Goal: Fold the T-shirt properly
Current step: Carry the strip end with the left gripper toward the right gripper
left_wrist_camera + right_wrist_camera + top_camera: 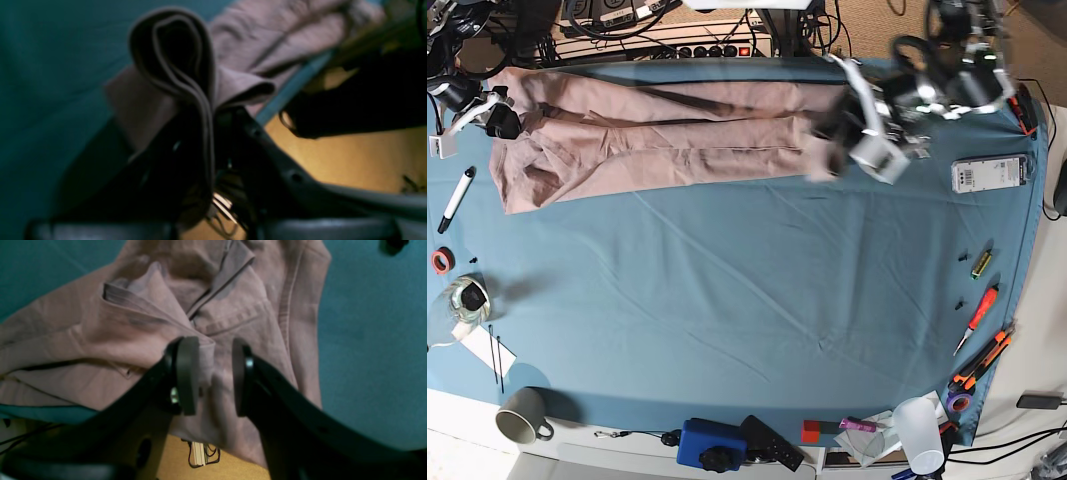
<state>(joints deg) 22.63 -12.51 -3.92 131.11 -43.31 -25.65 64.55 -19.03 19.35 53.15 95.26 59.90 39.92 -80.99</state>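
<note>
Blue-teal table cloth (727, 300) covers the whole table, and the T-shirt (657, 135) lies in a long band along its far edge.

Small tools and a mug (522, 425) stand around the near rim of the cloth. The left gripper (203, 133) is clenched on a bunch of folded pink layers at one end of the shirt; the fabric stands up in a loop between its jaws. The right gripper (215, 376) is at the other end, its jaws apart well above the shirt with nothing between the pads (186, 373), as far as I can tell. I judge the sides are already folded in and the step now is the fold along the length. The next move calls for the left gripper to lay its end over toward the other evenly, so the band does not twist.
</note>
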